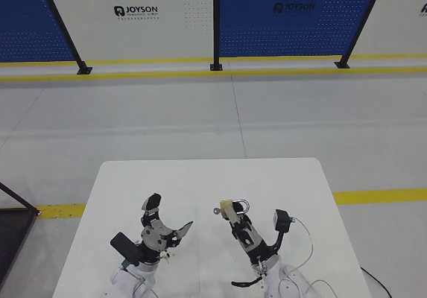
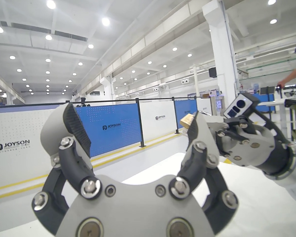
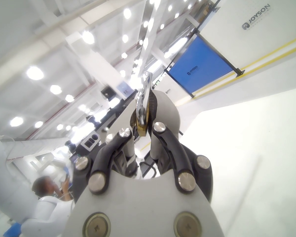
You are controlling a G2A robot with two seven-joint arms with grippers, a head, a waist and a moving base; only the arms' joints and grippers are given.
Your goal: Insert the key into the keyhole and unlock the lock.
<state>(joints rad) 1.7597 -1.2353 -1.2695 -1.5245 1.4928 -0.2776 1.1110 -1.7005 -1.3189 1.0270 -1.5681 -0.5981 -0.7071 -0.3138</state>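
so, right hand (image 1: pixel 235 215) is clenched on the brass lock (image 1: pixel 230 208), holding it over the white worktop (image 1: pixel 198 179), just right of centre in the lower half of the top view. the silver shackle (image 1: pixel 242 203) pokes out toward the right of the frame. what looks like the key (image 1: pixel 217 211) sticks out of the lock's left end, but it's too small to tell if it's really seated in the keyhole. left hand (image 1: pixel 170 217) sits to the lower left of the lock, near it but not touching, fingers (image 2: pixel 74 127) spread wide with nothing between them. in the right wrist view the lock is pinched between both pads (image 3: pixel 153 102), shackle pointing away from the wrist.
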